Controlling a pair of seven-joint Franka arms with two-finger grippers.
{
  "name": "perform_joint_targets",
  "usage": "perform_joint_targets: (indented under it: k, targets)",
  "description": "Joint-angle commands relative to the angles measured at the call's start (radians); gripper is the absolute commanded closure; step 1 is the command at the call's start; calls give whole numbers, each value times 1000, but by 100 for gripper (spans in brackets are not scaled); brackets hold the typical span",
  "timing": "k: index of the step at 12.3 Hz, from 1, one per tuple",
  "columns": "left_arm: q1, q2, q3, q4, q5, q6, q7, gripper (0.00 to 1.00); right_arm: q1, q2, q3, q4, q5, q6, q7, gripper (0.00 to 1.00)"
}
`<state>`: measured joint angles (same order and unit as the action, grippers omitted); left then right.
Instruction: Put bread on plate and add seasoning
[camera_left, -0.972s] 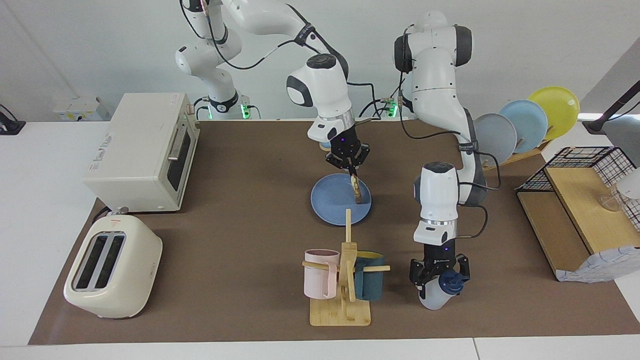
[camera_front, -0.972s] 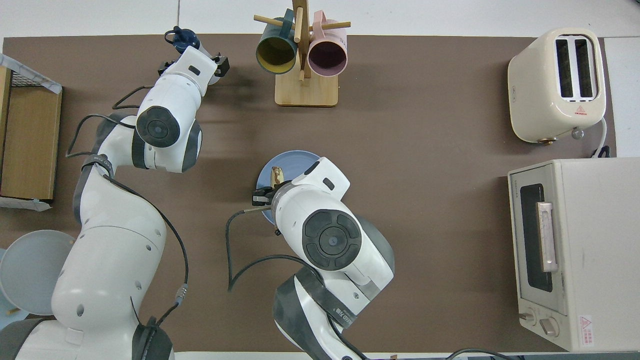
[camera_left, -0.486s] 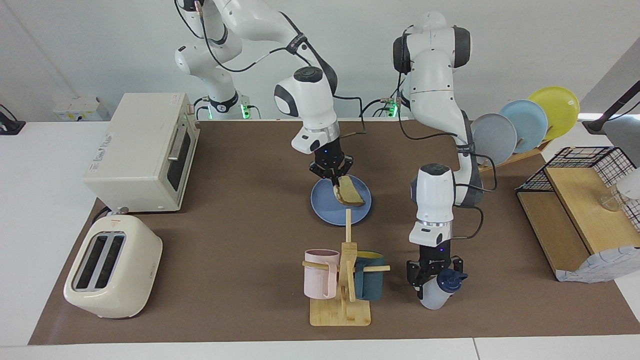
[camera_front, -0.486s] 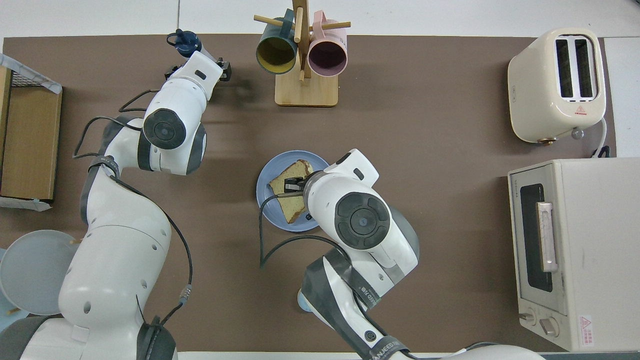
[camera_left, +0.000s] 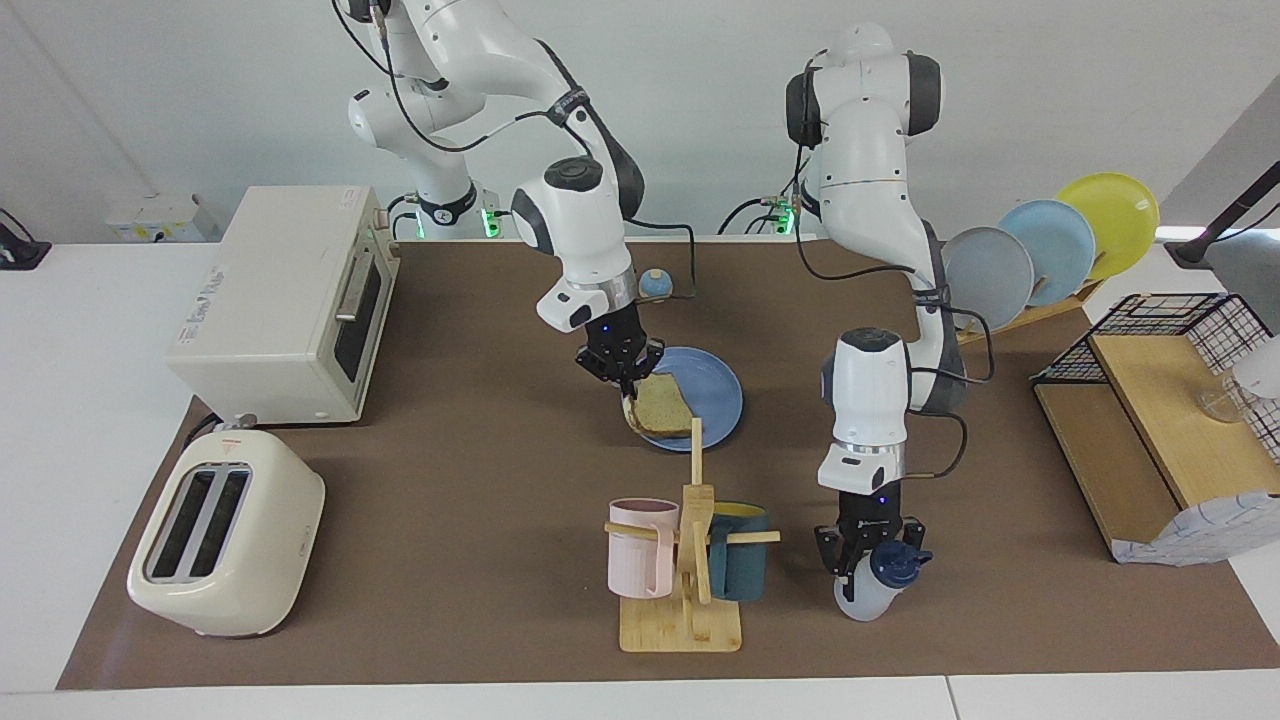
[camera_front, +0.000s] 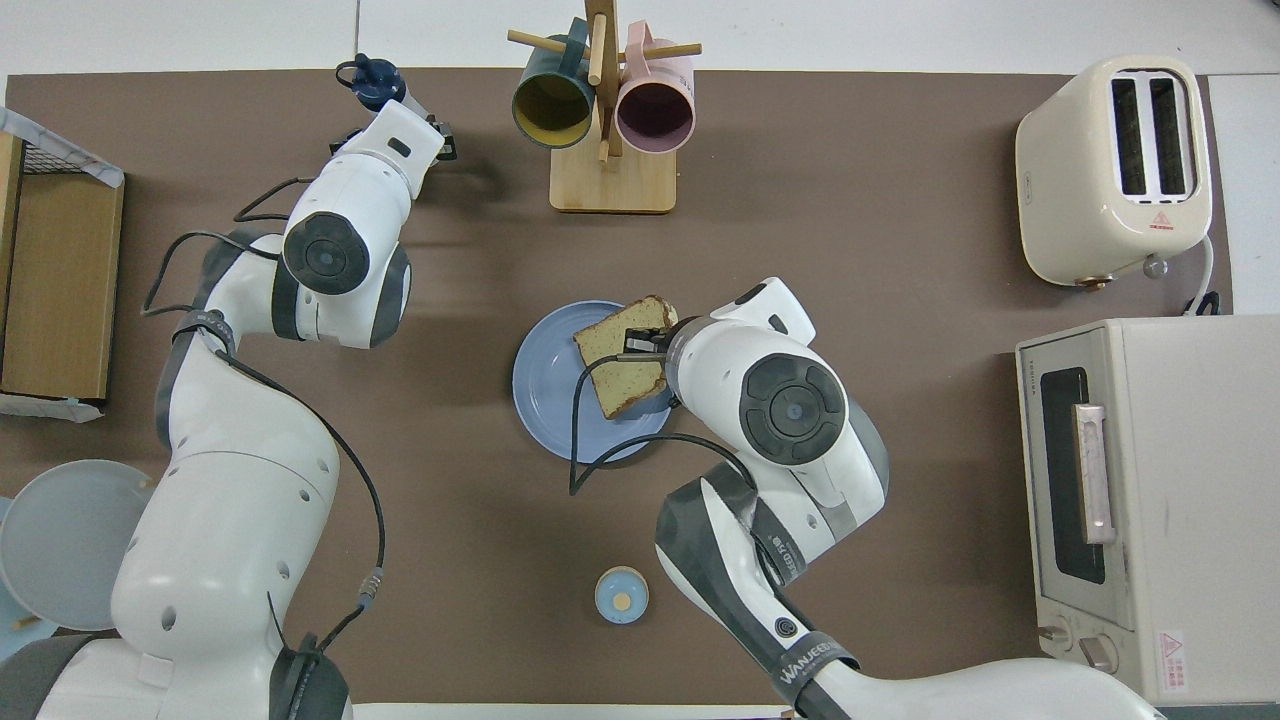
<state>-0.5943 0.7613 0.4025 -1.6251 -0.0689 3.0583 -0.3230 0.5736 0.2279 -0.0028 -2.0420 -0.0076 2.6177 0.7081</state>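
- Over the plate (camera_left: 712, 388) mid-table, I see the bread (camera_left: 661, 408) held tilted over the rim at the right arm's end, part of it past the edge.
- My right gripper (camera_left: 624, 367) has its fingers clamped on the slice's crust edge nearest the toaster oven (camera_left: 285, 300).
- My left gripper (camera_left: 862, 553) is closing on the seasoning (camera_left: 872, 587) just under its navy cap; the bottle leans, beside the mug rack (camera_left: 690, 560).
- Bread: square, porous tan crumb, brown crust. Plate: round, smooth blue plastic. Bottle: frosted white plastic.
- I count one slice, one bottle, one plate on the mat, three more plates (camera_left: 1050, 250) in a rack, two mugs (camera_left: 640, 545), one toaster (camera_left: 225, 535), one blue knob (camera_left: 656, 284).
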Motion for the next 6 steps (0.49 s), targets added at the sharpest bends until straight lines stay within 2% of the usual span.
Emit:
perform_joint_targets:
  k: [1, 2, 4, 6]
  targets:
    - [13, -60, -2, 7, 3, -114, 24, 100, -11, -45, 12, -67, -22, 27, 37, 58]
    - [16, -78, -4, 14, 3, -150, 24, 100, -8, -45, 12, -63, -22, 24, 31, 1]
    - [34, -137, -13, 16, 3, -241, 41, 100, -6, -47, 12, -56, -20, 24, 42, 0]
    - [60, -230, -39, 16, -5, -387, 195, 100, -3, -45, 14, -29, -12, 22, 69, 0]
